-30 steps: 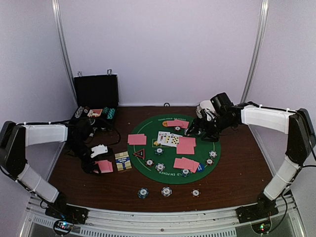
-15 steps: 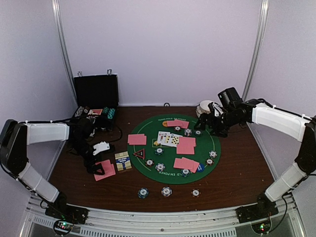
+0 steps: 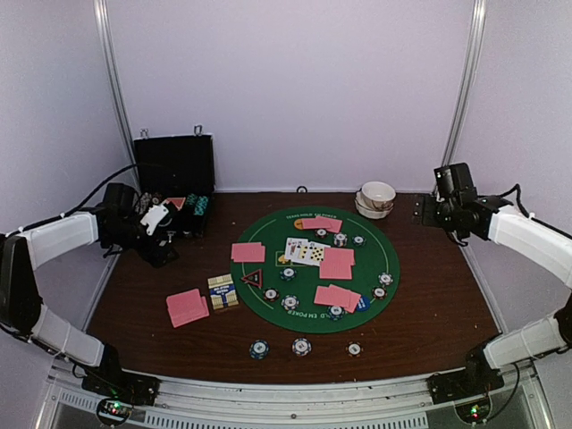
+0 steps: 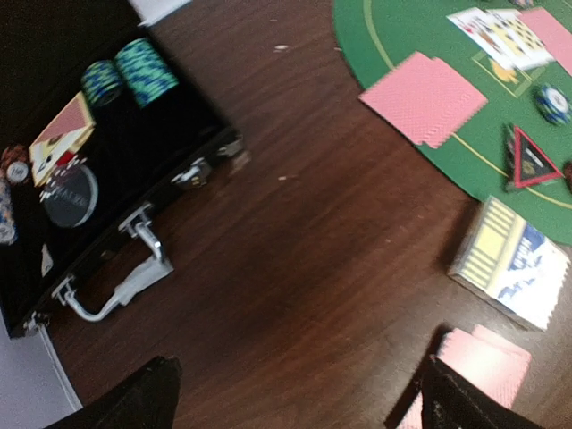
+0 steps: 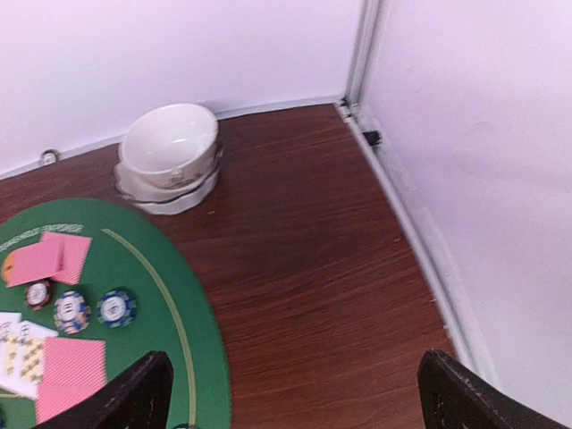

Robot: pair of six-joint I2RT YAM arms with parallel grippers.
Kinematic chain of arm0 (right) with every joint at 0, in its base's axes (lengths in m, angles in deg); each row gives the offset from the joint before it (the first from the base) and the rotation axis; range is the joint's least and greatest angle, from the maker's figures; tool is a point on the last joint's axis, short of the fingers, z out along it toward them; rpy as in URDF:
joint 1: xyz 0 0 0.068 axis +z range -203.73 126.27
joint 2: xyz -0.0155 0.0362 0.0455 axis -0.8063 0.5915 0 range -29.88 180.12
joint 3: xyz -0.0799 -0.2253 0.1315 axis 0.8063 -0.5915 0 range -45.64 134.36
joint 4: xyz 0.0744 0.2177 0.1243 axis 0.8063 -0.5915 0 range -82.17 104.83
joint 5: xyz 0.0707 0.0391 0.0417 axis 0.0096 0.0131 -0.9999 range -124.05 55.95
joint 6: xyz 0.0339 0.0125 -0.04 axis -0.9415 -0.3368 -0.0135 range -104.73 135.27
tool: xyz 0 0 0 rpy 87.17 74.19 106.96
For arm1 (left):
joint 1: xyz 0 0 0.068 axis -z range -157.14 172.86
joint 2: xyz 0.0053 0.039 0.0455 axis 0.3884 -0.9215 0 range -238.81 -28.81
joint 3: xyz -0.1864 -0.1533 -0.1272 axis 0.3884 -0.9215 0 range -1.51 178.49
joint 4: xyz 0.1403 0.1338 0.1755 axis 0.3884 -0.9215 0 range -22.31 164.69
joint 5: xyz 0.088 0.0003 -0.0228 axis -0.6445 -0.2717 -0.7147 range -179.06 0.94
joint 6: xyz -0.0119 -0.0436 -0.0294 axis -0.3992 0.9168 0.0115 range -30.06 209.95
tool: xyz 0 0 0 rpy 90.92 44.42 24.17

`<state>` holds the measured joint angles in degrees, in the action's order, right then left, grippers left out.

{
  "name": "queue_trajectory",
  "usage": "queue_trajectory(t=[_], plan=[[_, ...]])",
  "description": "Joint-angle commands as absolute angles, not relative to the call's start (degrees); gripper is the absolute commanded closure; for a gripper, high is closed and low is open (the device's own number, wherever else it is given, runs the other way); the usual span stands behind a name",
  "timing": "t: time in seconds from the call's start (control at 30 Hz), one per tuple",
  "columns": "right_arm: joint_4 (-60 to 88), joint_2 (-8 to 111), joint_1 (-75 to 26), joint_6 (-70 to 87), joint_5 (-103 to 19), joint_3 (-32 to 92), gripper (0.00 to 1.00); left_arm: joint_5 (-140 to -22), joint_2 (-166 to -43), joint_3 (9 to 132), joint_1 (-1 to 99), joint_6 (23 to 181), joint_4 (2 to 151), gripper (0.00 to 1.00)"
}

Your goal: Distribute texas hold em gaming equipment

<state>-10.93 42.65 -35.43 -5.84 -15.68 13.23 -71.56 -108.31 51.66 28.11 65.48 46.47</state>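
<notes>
Pink-backed cards lie in small piles on the green round mat [image 3: 315,317]: one at its left [image 3: 248,252], others at its middle [image 3: 337,264], front [image 3: 337,296] and back [image 3: 320,223]. Another pink pile [image 3: 187,307] rests on the wood left of the mat. Face-up cards [image 3: 304,251] and the triangle marker [image 3: 252,277] lie on the mat among several chips. Three chips [image 3: 301,346] sit on the wood in front. My left gripper [image 3: 164,250] hangs open beside the black case, empty [image 4: 299,407]. My right gripper [image 3: 424,211] is open and empty [image 5: 290,402] right of the mat.
The open black case [image 3: 174,179] holds chip stacks [image 4: 143,76] at the back left. Stacked white bowls [image 3: 376,198] stand behind the mat's right side. A card box [image 3: 222,290] lies next to the mat's left edge. White walls close both sides.
My left gripper opened, left the pink pile on the wood and pulled back toward the case. My right arm drew away from the mat to the back right.
</notes>
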Motion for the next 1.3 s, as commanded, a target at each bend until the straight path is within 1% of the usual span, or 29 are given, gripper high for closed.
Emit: queue_trajectory(t=[0.0, 0.07, 0.13, 0.27, 0.43, 0.57, 0.63, 0.73, 0.8, 0.83, 0.87, 0.93, 1.0, 1.13, 1.2, 1.23, 1.27], plan=[[10.6, 42.1, -35.8, 4.8, 5.5, 3.0, 0.01, -70.9, -107.0, 45.0, 23.5, 77.5, 65.8, 0.02], [19.7, 42.7, -36.1, 9.7, 7.0, -1.8, 0.01, -71.2, -107.8, 42.0, 21.4, 81.6, 72.0, 0.02], [24.5, 44.1, -37.1, 10.3, 9.7, -4.7, 0.00, -71.6, -109.2, 39.3, 20.2, 83.6, 78.0, 0.03], [34.9, 47.6, -38.6, 13.4, 9.9, -10.3, 0.01, -73.6, -112.8, 35.7, 19.8, 86.7, 88.9, 0.02], [54.5, 50.8, -39.5, 18.2, 9.1, -18.2, 0.01, -74.3, -116.7, 32.6, 19.7, 89.2, 99.1, 0.03], [62.1, 52.7, -40.7, 17.8, 6.9, -21.9, 0.01, -72.6, -117.8, 28.7, 19.7, 89.3, 107.4, 0.02], [64.8, 53.3, -41.1, 17.7, 5.7, -23.1, 0.01, -73.7, -117.2, 25.8, 19.6, 89.7, 111.2, 0.02], [68.3, 54.9, -42.0, 18.7, 0.9, -24.3, 0.00, -73.3, -116.5, 21.3, 19.7, 89.2, 118.4, 0.03], [72.1, 57.4, -42.0, 21.4, -2.5, -24.3, 0.01, -73.1, -119.0, 17.5, 20.0, 89.4, 127.8, 0.02], [71.9, 57.6, -42.2, 21.3, -3.0, -24.1, 0.00, -73.4, -119.2, 17.0, 20.0, 89.6, 129.9, 0.03], [70.2, 56.9, -42.4, 20.5, -3.5, -23.9, 0.00, -73.6, -118.1, 18.2, 20.1, 88.9, 125.2, 0.03], [69.8, 57.1, -42.9, 20.2, -4.3, -23.6, 0.01, -73.6, -119.0, 18.1, 20.1, 89.4, 127.3, 0.02], [67.5, 57.3, -43.4, 19.9, -5.0, -22.5, 0.01, -73.8, -118.6, 18.3, 20.2, 89.1, 125.7, 0.02], [62.6, 57.3, -46.6, 17.2, -10.9, -20.4, 0.00, -73.7, -118.8, 18.1, 20.2, 89.2, 126.8, 0.02], [65.1, 57.3, -47.4, 16.9, -15.2, -22.5, 0.01, -73.7, -118.7, 18.0, 20.1, 89.3, 126.7, 0.02], [74.2, 59.6, -47.7, 18.5, -17.9, -26.4, 0.00, -73.7, -118.7, 18.0, 20.1, 89.2, 126.7, 0.02], [79.9, 60.9, -47.8, 20.0, -18.8, -27.8, 0.01, -73.8, -118.7, 18.0, 20.1, 89.2, 126.8, 0.02]])
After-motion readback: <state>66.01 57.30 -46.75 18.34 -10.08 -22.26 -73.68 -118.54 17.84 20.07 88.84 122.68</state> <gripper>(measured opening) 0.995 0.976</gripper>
